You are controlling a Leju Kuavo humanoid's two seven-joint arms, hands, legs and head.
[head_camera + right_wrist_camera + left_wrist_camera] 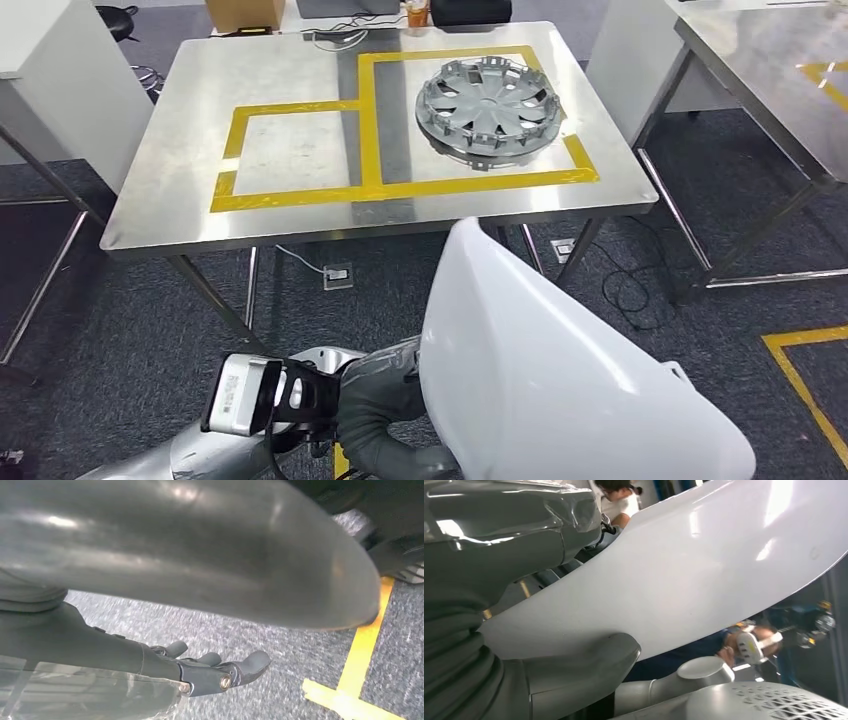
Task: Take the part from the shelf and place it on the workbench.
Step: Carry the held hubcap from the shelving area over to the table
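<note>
Head view: large white curved part (560,370) carried low in front of the body, above the dark carpet, short of the near edge of the steel table (180,130). Left hand (375,395) clasped on the part's left edge. Grey hubcap (490,105) resting near the table's far right corner inside yellow tape lines (300,195).

Left wrist view: thick grey thumb (584,665) pressed against the part's (704,575) glossy underside; holding it. Person in the background.

Right wrist view: right hand (215,672) with its own grey thumb close to the camera, dark fingers (252,662) extended, the white part not in view; grip on it cannot be told. Carpet and yellow floor tape (360,655) beyond.
</note>
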